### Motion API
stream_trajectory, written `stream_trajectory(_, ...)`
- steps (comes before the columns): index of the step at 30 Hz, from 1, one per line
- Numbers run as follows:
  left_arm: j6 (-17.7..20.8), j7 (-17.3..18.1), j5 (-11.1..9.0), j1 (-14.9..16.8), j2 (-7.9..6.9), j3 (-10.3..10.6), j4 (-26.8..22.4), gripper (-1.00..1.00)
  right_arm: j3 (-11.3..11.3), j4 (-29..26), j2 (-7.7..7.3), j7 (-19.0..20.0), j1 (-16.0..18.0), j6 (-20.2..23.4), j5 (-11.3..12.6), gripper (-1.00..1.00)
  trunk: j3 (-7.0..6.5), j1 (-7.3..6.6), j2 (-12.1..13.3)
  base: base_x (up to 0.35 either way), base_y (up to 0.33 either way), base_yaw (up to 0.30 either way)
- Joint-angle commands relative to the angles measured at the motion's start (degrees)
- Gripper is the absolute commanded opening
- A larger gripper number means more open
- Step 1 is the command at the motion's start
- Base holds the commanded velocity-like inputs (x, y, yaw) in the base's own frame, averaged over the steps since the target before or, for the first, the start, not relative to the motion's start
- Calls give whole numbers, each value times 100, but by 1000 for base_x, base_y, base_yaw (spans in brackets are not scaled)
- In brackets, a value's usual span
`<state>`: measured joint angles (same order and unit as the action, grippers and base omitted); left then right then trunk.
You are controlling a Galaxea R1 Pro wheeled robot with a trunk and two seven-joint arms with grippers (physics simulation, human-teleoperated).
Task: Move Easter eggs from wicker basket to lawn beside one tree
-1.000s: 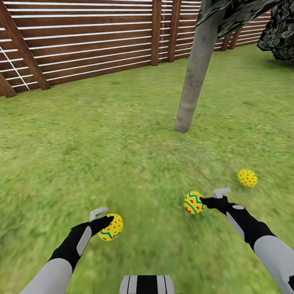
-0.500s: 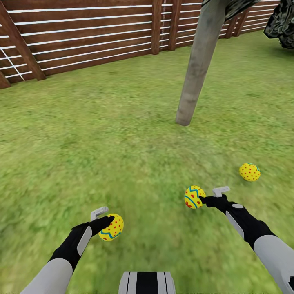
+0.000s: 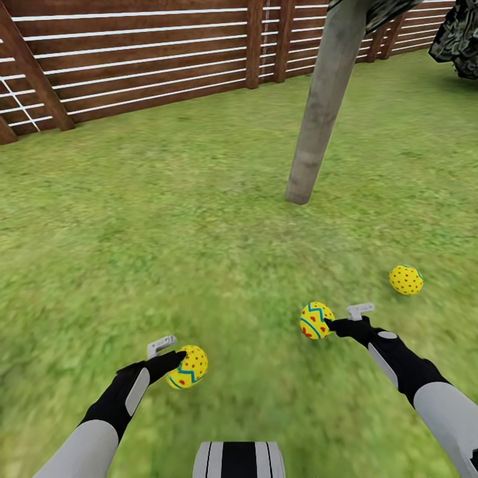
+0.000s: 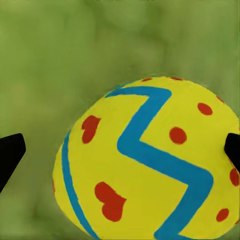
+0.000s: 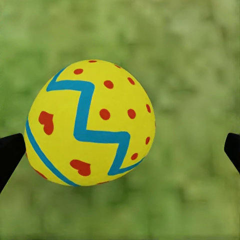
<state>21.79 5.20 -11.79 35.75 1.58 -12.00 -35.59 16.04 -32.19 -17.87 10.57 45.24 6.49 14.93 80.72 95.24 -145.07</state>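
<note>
A zigzag-striped Easter egg (image 3: 188,366) (image 4: 150,165) sits at the tips of my left gripper (image 3: 171,353), whose fingers stand wide apart; the gripper is open. A second zigzag egg (image 3: 316,320) (image 5: 90,122) lies between the spread fingers of my right gripper (image 3: 340,318), close to one finger and clear of the other. The red-dotted egg (image 3: 405,279) rests on the lawn (image 3: 166,232) further right. All three are near the tree (image 3: 325,106), whose grey-brown trunk rises just beyond them. The wicker basket is out of view.
A dark brown slatted fence (image 3: 133,66) runs along the back. A dark green bush (image 3: 458,40) sits at the far right corner. My base (image 3: 239,459) shows at the bottom edge. Open grass stretches to the left of the trunk.
The view shifted slightly a second ago, then held still. The egg at my left gripper has slid a little to the right, away from the fingers. The right arm and its egg stay put.
</note>
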Motion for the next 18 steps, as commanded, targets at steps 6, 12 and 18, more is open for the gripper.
stream_trajectory(6,45,25,-16,2,11,-40,-7,100,39,-9,20,-11,3,36,30,100,4,-1,-2,0,0,0)
stream_trajectory(12,45,28,-8,2,39,-39,34,100,40,-7,21,-18,3,36,10,100,-40,-6,1,0,0,0)
stream_trajectory(18,45,16,-9,2,64,-39,188,100,52,-7,26,-20,3,37,1,100,-173,-22,9,-86,0,0)
